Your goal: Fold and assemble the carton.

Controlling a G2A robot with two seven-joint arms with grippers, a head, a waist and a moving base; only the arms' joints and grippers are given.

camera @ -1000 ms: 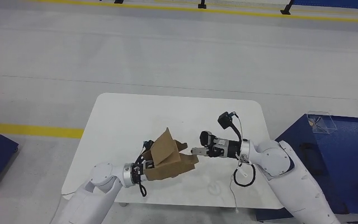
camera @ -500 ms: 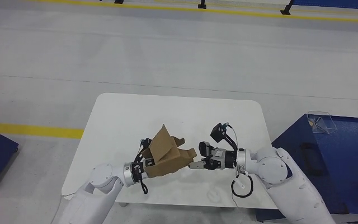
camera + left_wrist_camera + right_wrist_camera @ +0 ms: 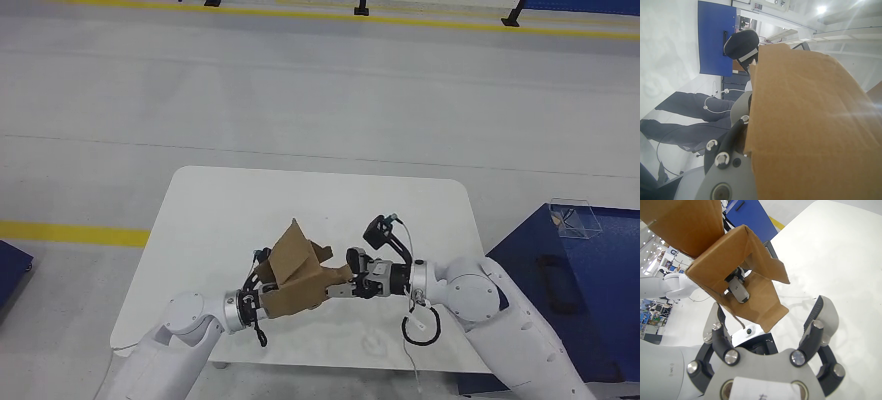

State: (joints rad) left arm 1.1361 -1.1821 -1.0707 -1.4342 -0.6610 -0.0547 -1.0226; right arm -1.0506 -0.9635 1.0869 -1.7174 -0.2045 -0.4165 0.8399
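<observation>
Right tool (image 3: 768, 303): spread wide, gripping nothing. Lower flap corner of the carton (image 3: 738, 262) hangs between its fingers (image 3: 816, 311); can't tell whether it touches either one.

Left tool (image 3: 262, 292): clamped on the carton's left wall. One finger visible inside the box, mid-frame in the right wrist view, pressed against a panel.

Carton: brown, part-erected, held off the worktop (image 3: 200, 210). Sits lower-middle in the top view, between both tools. Open end faces the right tool, end flaps loose and splayed, one tall flap sticking up toward upper left.

Step, by the look of it: folding in the end flaps, body already squared up. Next move calls for bringing the right tool onto the lower flap and pushing or pinching it inward along its crease, with the left grip kept firm as the brace. Thin board, so likely to buckle if pressed off the crease.

Writing: small marking on the white arm shell, lower left of the right wrist view, plus a cut-off label at the bottom edge; not read out. No print seen on the carton faces.
</observation>
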